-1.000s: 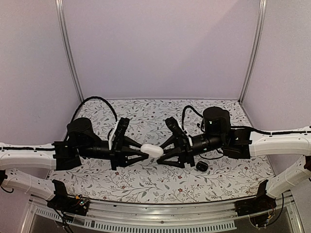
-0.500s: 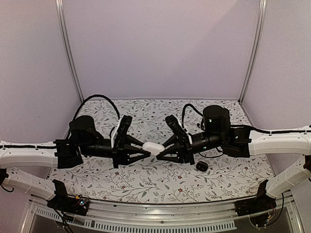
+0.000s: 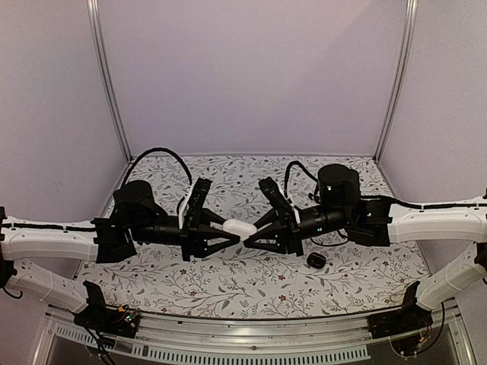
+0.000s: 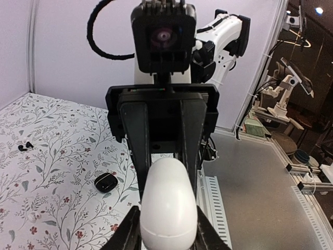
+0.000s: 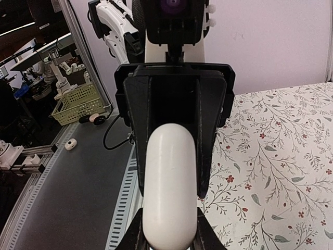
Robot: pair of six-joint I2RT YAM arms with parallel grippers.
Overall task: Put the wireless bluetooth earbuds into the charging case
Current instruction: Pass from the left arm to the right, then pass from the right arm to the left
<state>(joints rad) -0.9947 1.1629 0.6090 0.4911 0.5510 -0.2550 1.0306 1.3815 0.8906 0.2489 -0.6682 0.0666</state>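
My L pincer (image 3: 230, 235) is open, R pincer (image 3: 249, 236) grips white pebble-shaped case (image 3: 240, 227), unopened; tiny dark earbuds (image 4: 23, 147) on floral table (image 3: 228, 285), none in.

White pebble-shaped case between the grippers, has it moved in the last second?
Yes, slightly: the white pebble-shaped case has shifted up the top view, away from the unmoved small black rounded case.
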